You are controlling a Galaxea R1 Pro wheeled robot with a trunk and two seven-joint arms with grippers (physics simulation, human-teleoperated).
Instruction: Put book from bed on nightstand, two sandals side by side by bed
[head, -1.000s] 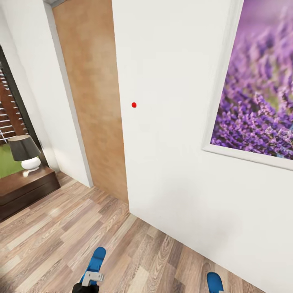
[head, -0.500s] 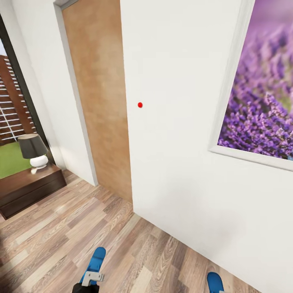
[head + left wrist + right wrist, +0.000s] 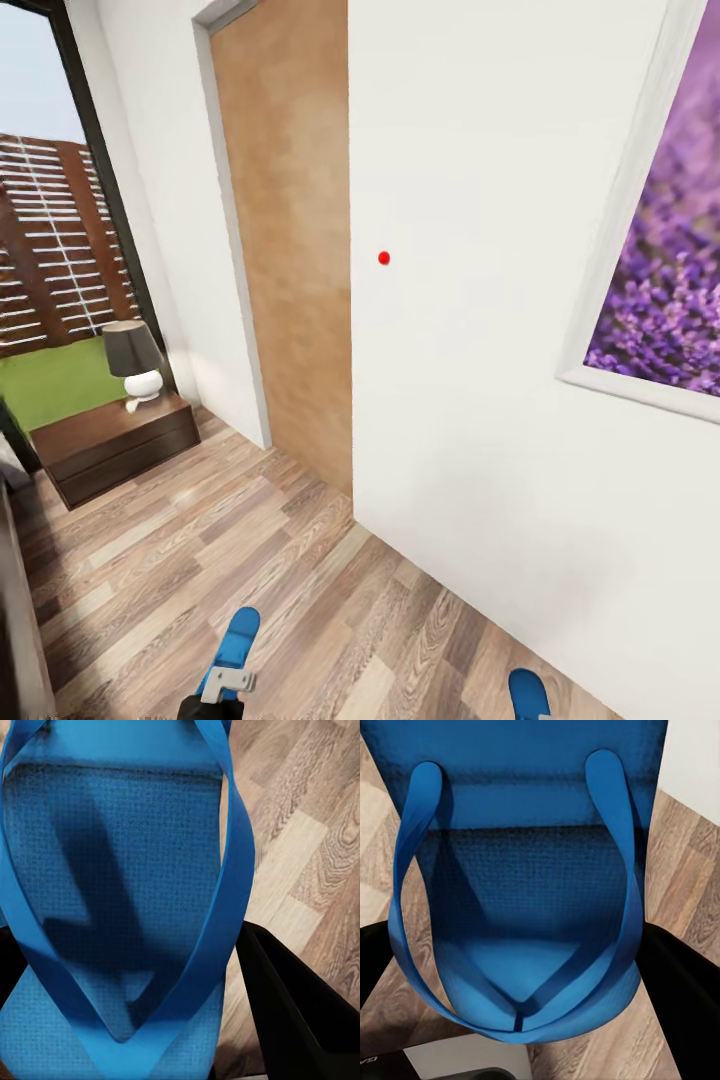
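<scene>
two sandals are carried while the view is swung left along the bedroom wall.
left sandal [image 3: 236, 640] is pinched in the left claw [image 3: 228, 684], right sandal [image 3: 526, 692] between the right claw's fingers [image 3: 686, 997]; a nightstand [image 3: 115, 447] has been brought further into view, so the bed is judged near.

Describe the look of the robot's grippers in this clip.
Little shows. In the head view the left gripper has a light grey metal bracket on a black body. In the wrist views the fingers are plain matte black, broad and wedge-shaped. No cables or markings are legible.
</scene>
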